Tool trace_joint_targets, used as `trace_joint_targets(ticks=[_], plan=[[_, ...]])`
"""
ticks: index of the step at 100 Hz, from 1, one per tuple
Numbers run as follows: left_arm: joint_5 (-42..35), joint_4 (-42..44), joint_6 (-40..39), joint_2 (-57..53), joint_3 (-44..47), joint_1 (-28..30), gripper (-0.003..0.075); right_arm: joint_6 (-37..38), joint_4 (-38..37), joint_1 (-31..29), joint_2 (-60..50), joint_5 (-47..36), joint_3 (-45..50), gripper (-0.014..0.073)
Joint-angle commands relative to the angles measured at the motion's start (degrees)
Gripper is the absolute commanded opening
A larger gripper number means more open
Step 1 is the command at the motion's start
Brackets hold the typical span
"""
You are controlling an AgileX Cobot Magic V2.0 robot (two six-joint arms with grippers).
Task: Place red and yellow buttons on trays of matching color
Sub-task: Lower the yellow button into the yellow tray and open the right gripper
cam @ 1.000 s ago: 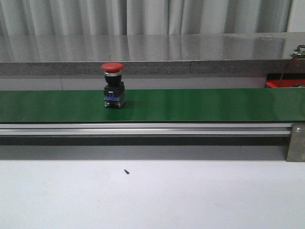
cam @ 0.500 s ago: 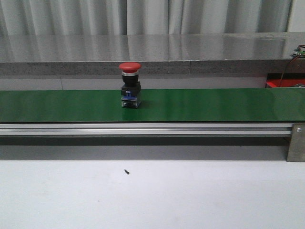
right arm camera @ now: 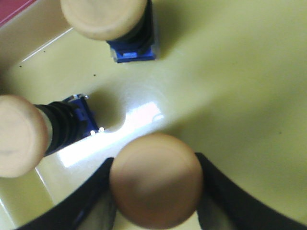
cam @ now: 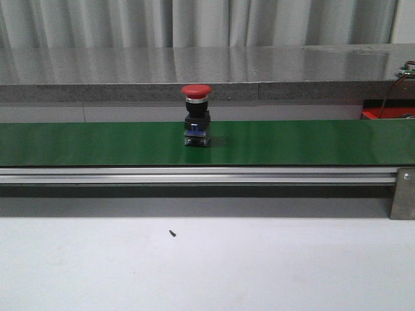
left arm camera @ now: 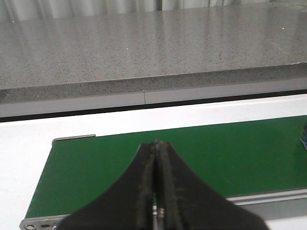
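- The front view is looking forward, low and level, across the white table (cam: 207, 265) at the green belt (cam: 292, 142) running across mid-frame.
- The left wrist view is looking nearly level across the same belt (left arm camera: 230, 153) at its left end, fairly near.
- The right wrist view is looking straight down, very close, onto a yellow tray (right arm camera: 240, 72), sharing nothing with the others.

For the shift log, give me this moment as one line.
red button: upright on belt | left gripper: shut, empty | right gripper: open around yellow button over yellow tray, two buttons there
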Motion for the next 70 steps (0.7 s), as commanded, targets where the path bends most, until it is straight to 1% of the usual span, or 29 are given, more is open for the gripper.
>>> trace_joint_targets(ticks=[1, 6, 11, 25, 40, 50, 54, 70], plan=[[-3.73, -1.3, 0.03, 0.2, -1.63, -0.59, -0.002, -0.72, 0.52, -0.1, -1.51, -0.97, -1.57, 0.0498], [-3.73, -1.3, 0.03, 0.2, -1.63, -0.59, -0.002, -0.72, 0.52, -0.1, -1.64, -0.45, -1.78, 0.0542], [-3.73, -1.3, 0.03, 0.2, -1.63, -0.59, -0.002, -0.72, 0.58, -0.1, -1.72, 0.44, -2.4, 0.0565], [-3.73, -1.3, 0.03, 0.2, -1.63, -0.59, -0.002, -0.72, 0.58, -0.1, -3.01, 4.2, -5.15, 0.0563], [-3.73, -1.3, 0.03, 0.2, -1.63, -0.59, -0.002, -1.04, 1.89, 0.76, -6.95, 7.07, -7.49, 0.0563], [-3.81, -1.3, 0.03, 0.2, -1.63, -0.59, -0.002, -4.53, 2.46, 4.93, -9.49, 9.47, -9.06, 0.0563], [-3.81, -1.3, 0.03, 0.2, -1.63, -0.59, -0.002, -6.3, 2.93, 7.91, -10.28, 10.75, -9.76, 0.0563], [-3.81, -1.3, 0.03, 0.2, -1.63, -0.59, -0.002, -8.87, 3.06, 18.28, -11.44, 12.32, -12.42, 0.0563]])
